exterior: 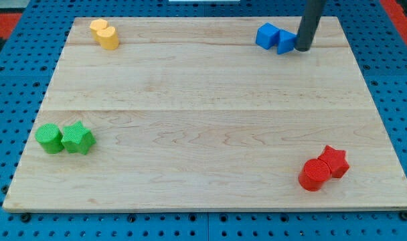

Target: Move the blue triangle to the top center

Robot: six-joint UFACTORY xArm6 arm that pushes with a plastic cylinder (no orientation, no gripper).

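The blue triangle lies near the view's top right on the wooden board. A blue cube touches its left side. My tip stands right against the triangle's right side, touching or nearly touching it. The dark rod rises from there out of the view's top.
Two yellow blocks sit together at the top left. A green cylinder and a green star sit at the left edge. A red cylinder and a red star sit at the bottom right.
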